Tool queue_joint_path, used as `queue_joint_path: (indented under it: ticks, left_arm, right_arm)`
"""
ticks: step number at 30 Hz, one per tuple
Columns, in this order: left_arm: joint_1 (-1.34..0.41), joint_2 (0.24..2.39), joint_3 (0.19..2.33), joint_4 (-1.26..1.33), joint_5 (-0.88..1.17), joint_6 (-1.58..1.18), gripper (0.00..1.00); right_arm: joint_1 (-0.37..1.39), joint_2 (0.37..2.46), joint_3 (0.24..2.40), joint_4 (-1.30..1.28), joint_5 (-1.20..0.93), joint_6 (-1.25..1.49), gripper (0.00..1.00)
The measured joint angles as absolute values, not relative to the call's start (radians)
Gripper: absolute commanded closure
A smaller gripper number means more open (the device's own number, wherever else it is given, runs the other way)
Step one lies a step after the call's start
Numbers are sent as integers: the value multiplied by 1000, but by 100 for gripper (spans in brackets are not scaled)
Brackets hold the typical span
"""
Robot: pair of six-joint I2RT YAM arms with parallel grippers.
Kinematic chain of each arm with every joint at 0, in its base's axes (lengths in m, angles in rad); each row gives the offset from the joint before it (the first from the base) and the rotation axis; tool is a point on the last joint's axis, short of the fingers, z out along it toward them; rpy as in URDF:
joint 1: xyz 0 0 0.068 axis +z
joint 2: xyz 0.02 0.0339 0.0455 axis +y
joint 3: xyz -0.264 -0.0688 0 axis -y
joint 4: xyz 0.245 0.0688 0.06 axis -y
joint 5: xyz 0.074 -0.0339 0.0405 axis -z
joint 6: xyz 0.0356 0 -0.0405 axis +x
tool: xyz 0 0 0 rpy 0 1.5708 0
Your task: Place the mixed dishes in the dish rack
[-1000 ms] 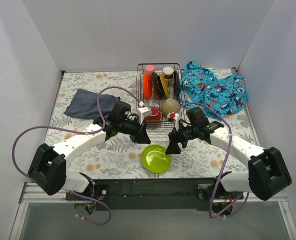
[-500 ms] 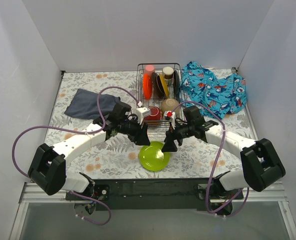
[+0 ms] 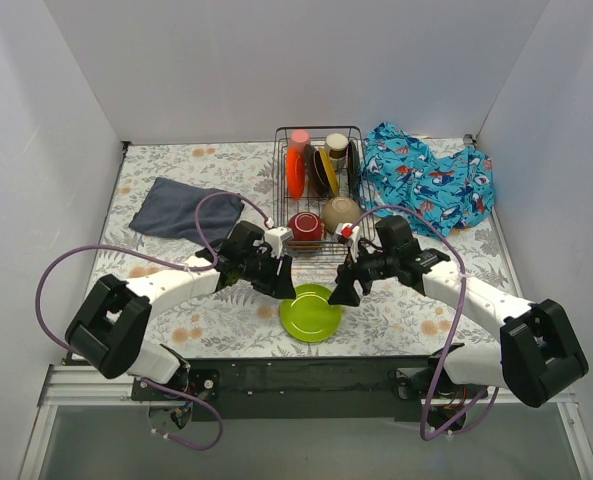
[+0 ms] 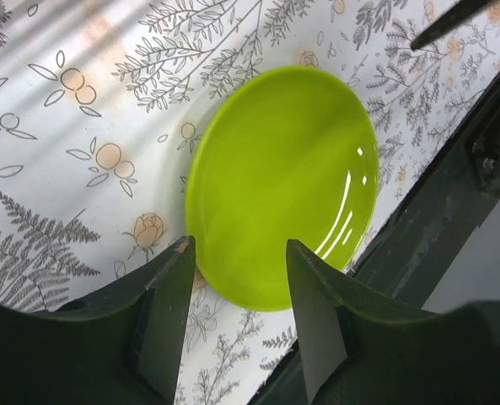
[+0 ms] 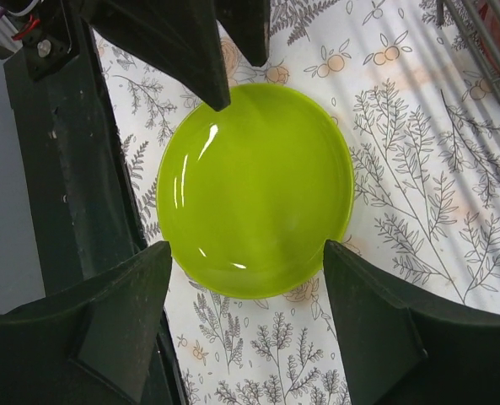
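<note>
A lime-green plate (image 3: pixel 311 313) lies flat on the floral table near its front edge; it shows whole in the left wrist view (image 4: pixel 283 181) and the right wrist view (image 5: pixel 254 190). My left gripper (image 3: pixel 281 285) (image 4: pixel 239 245) hangs open over the plate's left rim, holding nothing. My right gripper (image 3: pixel 338 292) (image 5: pixel 248 249) stands wide open over its right rim, also holding nothing. The black wire dish rack (image 3: pixel 279 160) at the back holds a pink cup (image 3: pixel 298 138), orange plate (image 3: pixel 295 172), yellow-brown plate (image 3: pixel 328 170), metallic cup (image 3: pixel 336 147), tan bowl (image 3: pixel 340 211) and dark red bowl (image 3: pixel 306 228).
A dark navy cloth (image 3: pixel 181 208) lies at the left and a blue patterned cloth (image 3: pixel 428 180) at the right of the rack. The black front rail (image 3: pixel 306 375) runs just in front of the plate. White walls close in both sides.
My left gripper has opened and drawn back from the rack's front toward the plate, uncovering the dark red bowl. The right gripper shifted slightly near the plate and stays open.
</note>
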State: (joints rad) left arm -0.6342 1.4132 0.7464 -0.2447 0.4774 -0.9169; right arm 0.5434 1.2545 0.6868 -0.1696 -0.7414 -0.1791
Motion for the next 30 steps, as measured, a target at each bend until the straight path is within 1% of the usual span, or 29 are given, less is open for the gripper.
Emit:
queue_joint_path:
  ticks: [7, 11, 12, 14, 15, 18, 19, 24, 30]
  left_arm:
    - [-634, 1494, 722, -167, 456, -929, 54]
    - [-634, 1510, 698, -130, 455, -931, 60]
    - [-634, 1512, 696, -126, 456, -931, 69]
    - [-634, 1517, 688, -111, 471, -925, 78]
    - [-634, 1517, 681, -101, 481, -920, 86]
    - [-634, 1517, 664, -85, 528, -907, 99]
    - [-634, 1517, 660, -81, 539, -905, 100]
    - [-634, 1517, 659, -71, 585, -880, 100]
    - [-634, 1509, 682, -125, 607, -807, 100]
  right_arm:
    - [536, 1232, 657, -178, -722, -164, 20]
    - [528, 1232, 657, -178, -715, -162, 20]
    - [525, 1232, 657, -178, -713, -162, 20]
    - [524, 1232, 657, -176, -712, -162, 20]
    - [524, 1232, 656, -176, -711, -162, 20]
    - [524, 1232, 648, -167, -710, -162, 20]
    - [524, 1234, 642, -162, -711, -163, 20]
    - [524, 1264, 632, -154, -715, -177, 20]
    - [524, 1287, 624, -152, -737, -192, 19]
